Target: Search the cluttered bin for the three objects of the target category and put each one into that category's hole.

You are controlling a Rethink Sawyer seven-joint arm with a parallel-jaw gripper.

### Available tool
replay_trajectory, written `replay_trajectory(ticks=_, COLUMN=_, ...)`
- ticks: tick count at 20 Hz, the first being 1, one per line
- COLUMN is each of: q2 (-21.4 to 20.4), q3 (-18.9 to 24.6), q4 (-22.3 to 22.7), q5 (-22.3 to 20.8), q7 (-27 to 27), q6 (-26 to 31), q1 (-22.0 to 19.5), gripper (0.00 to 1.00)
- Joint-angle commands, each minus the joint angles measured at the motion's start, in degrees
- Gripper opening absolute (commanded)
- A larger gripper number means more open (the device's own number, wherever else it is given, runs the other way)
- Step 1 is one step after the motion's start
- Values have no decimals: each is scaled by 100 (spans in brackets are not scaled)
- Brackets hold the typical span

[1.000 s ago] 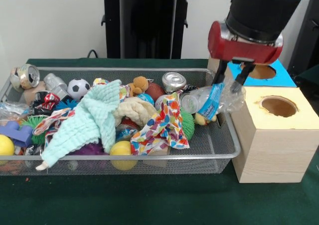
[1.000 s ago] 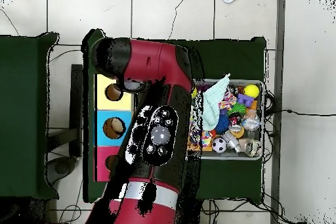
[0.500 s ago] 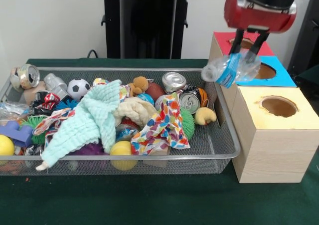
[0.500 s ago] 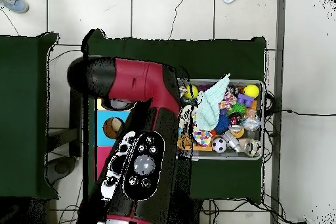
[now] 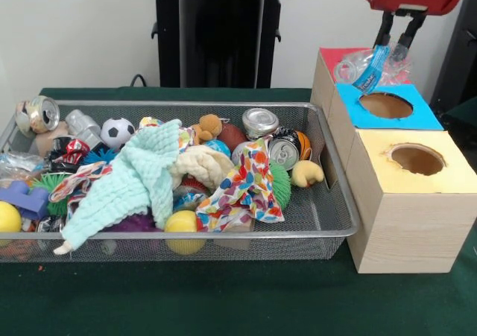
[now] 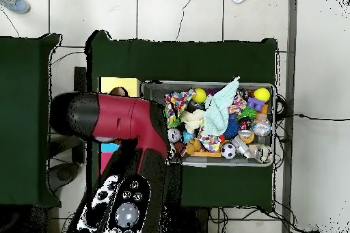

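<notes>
My gripper [image 5: 392,45] hangs at the top right of the front view, shut on a clear wrinkly water bottle [image 5: 367,62] with a blue-and-white label. The bottle lies tilted in the air over the seam between the red-surround box [image 5: 337,55] and the blue-surround hole [image 5: 386,105], a little above both. The wire mesh bin [image 5: 339,202] lies left of the boxes, full of clutter. In the overhead view my arm [image 6: 126,131] covers the gripper, the bottle and most of the boxes. The bin [image 6: 273,124] shows to its right. Other clear plastic bottles show in the bin.
The yellow-surround hole [image 5: 416,159] tops the nearest box, whose yellow surround also shows in the overhead view [image 6: 116,84]. The bin holds metal cans [image 5: 260,120], a mint cloth [image 5: 138,176], a patterned cloth [image 5: 242,187], balls and toys. A person's shoe [image 6: 14,1] shows at the overhead view's top left.
My gripper has lifted the bottle out of the bin's right end, up and away over the boxes. In the overhead view the arm has swung left off the bin.
</notes>
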Motion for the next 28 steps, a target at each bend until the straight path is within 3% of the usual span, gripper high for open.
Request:
replay_trajectory(ticks=1, q2=-158, q3=506, q4=1466, q5=241, q7=1307, q6=-641, q1=37, gripper=0)
replay_trajectory(ticks=11, q2=-15, q3=548, q4=1572, q5=161, q7=1182, q6=-773, q1=54, gripper=0)
replay_trajectory(ticks=18, q2=270, q3=794, q4=1705, q5=326, q7=1201, q6=-1351, q1=-67, gripper=0)
replay_trajectory(ticks=28, q2=331, q3=845, q4=1507, q5=534, q7=1674, q6=-1109, q1=305, gripper=0)
